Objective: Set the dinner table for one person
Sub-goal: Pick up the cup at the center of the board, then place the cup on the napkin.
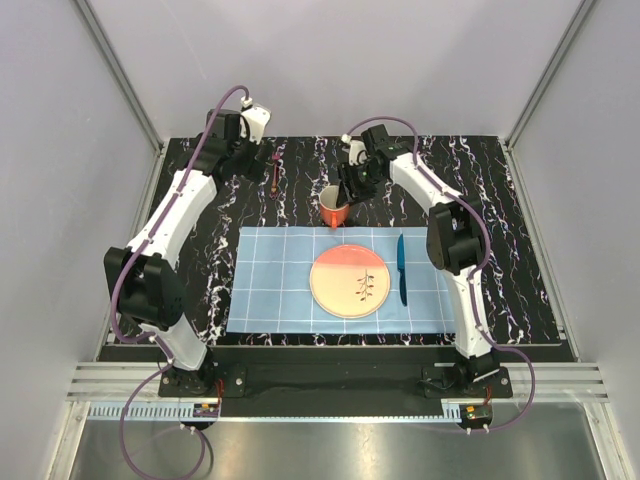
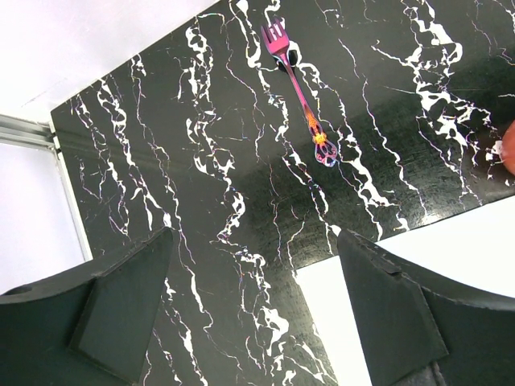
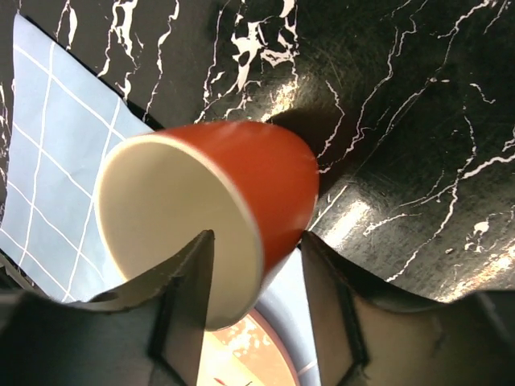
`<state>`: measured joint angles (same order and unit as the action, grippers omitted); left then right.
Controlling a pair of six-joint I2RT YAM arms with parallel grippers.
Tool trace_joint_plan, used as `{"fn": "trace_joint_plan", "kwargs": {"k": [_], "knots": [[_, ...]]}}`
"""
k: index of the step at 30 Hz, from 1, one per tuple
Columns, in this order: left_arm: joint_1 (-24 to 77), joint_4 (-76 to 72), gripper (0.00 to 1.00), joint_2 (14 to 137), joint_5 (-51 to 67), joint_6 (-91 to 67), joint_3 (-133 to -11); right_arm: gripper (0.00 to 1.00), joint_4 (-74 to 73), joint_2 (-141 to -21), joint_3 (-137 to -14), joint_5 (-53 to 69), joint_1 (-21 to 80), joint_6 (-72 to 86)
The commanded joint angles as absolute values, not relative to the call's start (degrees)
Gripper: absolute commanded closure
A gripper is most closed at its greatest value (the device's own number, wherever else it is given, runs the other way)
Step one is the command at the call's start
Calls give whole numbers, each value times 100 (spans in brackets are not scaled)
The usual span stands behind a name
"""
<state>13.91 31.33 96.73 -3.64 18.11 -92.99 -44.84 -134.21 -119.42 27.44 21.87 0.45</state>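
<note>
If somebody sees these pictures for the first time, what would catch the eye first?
The orange-red cup at the far edge of the blue checked mat, with the right gripper straddling its wall. Then the pink plate in the middle of the mat, a blue knife to its right. A purple fork lies alone on the black marble table, ahead of the open left gripper.

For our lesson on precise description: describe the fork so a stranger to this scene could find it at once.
Start at the black marbled table and its light-blue checked mat. Past the mat's far edge, near its left end, on bare tabletop left of the orange cup, lies the fork. It is slim, shiny pink-purple metal, the only utensil off the mat.
</note>
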Motion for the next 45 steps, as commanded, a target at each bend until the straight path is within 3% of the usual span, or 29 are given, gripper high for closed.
{"fn": "trace_joint_plan", "kwargs": {"k": [1,2,6,7,8,16,28,37,45], "knots": [[1371,3006,10,9554,-378,1767,-9571,50,-4456,-13395,-12112,2909,2312,26],[1362,3006,10,9554,-378,1784,-9571,52,-4473,-13386,-12103,2909,2312,35],[1354,3006,10,9598,-396,1793,-9694,81,-4456,-13342,-12032,2865,2312,26],[1345,3006,10,9606,-387,1793,-9720,97,-4456,-13316,-12015,2830,2312,26],[1345,3006,10,9615,-387,1784,-9729,100,-4456,-13307,-11980,2804,2320,26],[1345,3032,10,9615,-281,1714,-9668,100,-4509,-13096,-11786,2480,2320,-342],[1336,3059,10,9554,-185,1687,-9519,100,-4772,-12841,-12568,1345,2250,-1678],[1336,3059,10,9326,-35,1802,-8966,100,-6696,-13175,-14581,1591,1873,-3005],[1327,3050,10,9132,114,1802,-8587,100,-7085,-12166,-13037,1530,1363,-4446]]}}
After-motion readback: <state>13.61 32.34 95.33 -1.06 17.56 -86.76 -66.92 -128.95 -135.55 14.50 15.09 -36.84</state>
